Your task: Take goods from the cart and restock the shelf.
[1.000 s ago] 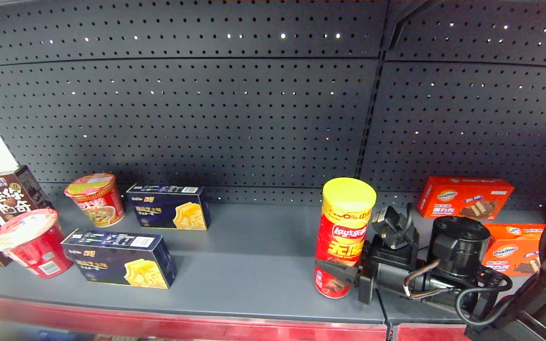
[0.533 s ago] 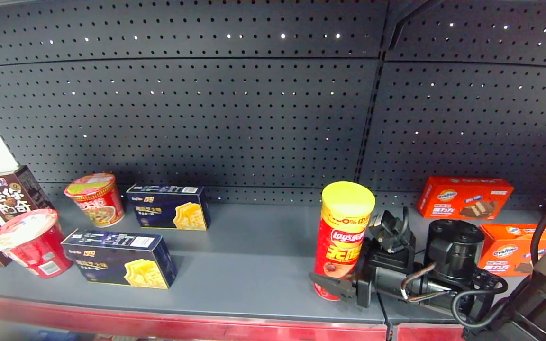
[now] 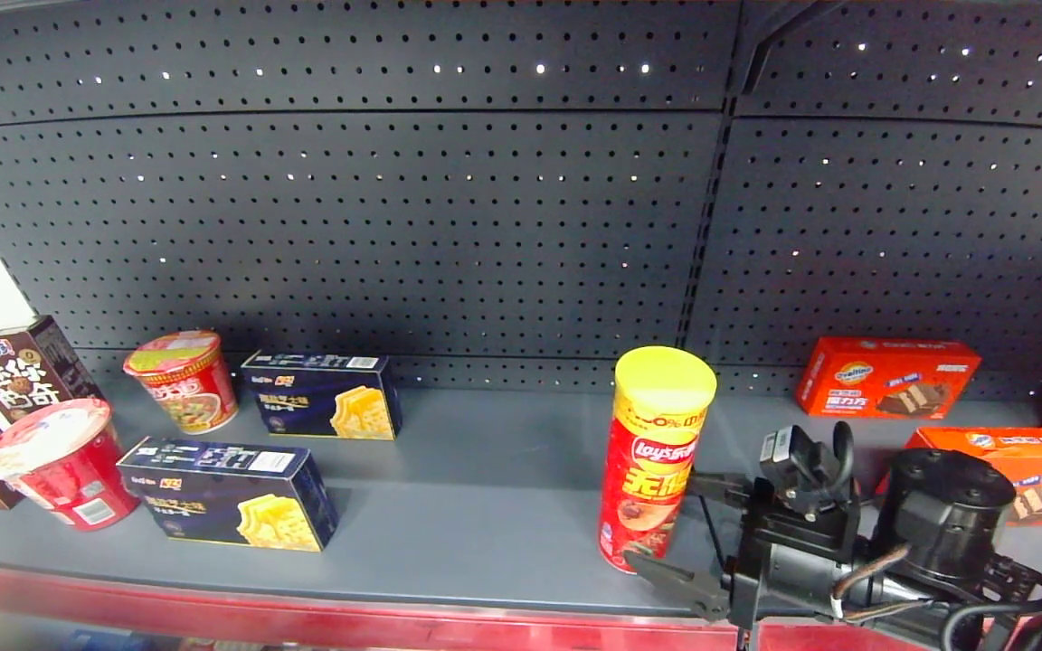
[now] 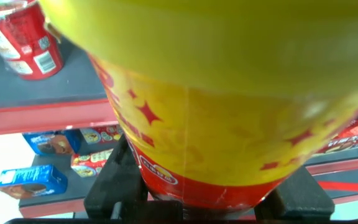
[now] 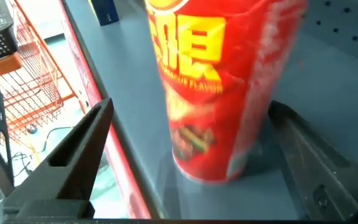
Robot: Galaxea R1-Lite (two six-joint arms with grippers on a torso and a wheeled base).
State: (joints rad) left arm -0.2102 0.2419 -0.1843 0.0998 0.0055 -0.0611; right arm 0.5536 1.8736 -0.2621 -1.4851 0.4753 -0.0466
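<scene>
Right of centre on the grey shelf (image 3: 485,506), the chip can (image 3: 657,425) stands upright: yellow lid, red label with yellow characters. Right gripper (image 3: 666,520) sits at its base, fingers spread either side, not gripping. Left gripper (image 4: 204,194) clamps a yellow-and-red tub (image 4: 229,112).

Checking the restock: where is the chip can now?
In the head view the chip can stands upright on the shelf, right of centre, between the fingers of the open right hand, left of the orange boxes.
</scene>
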